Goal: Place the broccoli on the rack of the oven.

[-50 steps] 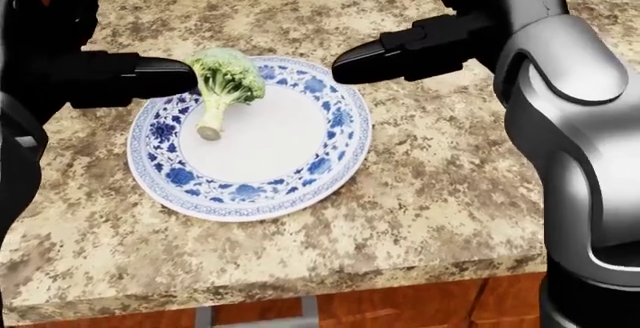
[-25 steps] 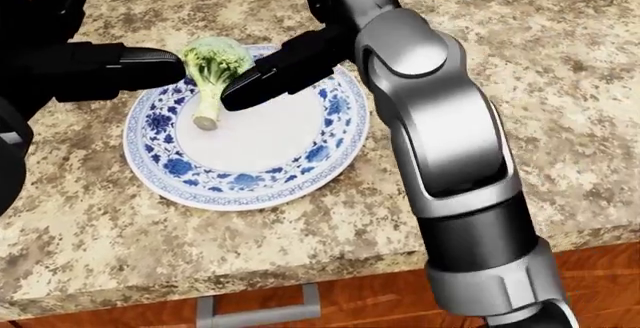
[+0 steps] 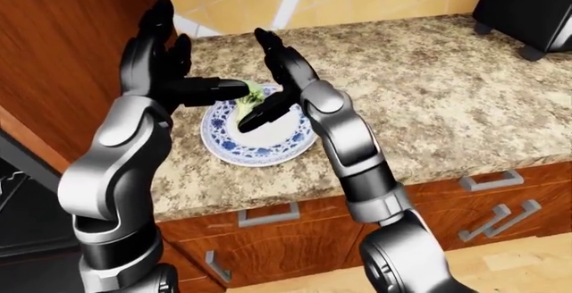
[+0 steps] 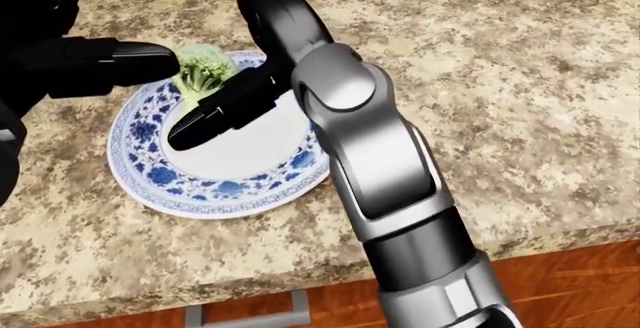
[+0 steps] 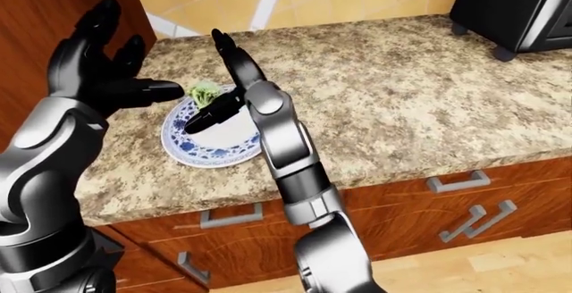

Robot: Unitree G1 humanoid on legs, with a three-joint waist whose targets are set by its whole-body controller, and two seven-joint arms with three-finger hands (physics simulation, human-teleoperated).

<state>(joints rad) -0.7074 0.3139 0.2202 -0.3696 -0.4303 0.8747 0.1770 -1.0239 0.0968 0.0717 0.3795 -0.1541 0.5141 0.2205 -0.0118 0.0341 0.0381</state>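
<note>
A green broccoli stands on a blue-and-white plate on the granite counter. My left hand is open at the plate's left side, fingers spread upward, and its thumb is near the crown. Over the plate from the right comes my right hand, also open. Its fingers point up and its thumb lies across the stem, hiding it in the head view. The two thumbs flank the broccoli; no fingers close round it.
The speckled counter runs to the right, with a black appliance at the top right. A tall wooden cabinet stands at the left. Drawers with metal handles sit below the counter edge. A dark appliance edge shows at lower left.
My right hand has swept left across the plate, and its thumb now covers the broccoli's stem. The left thumb stays at the crown. The view has shifted slightly.
</note>
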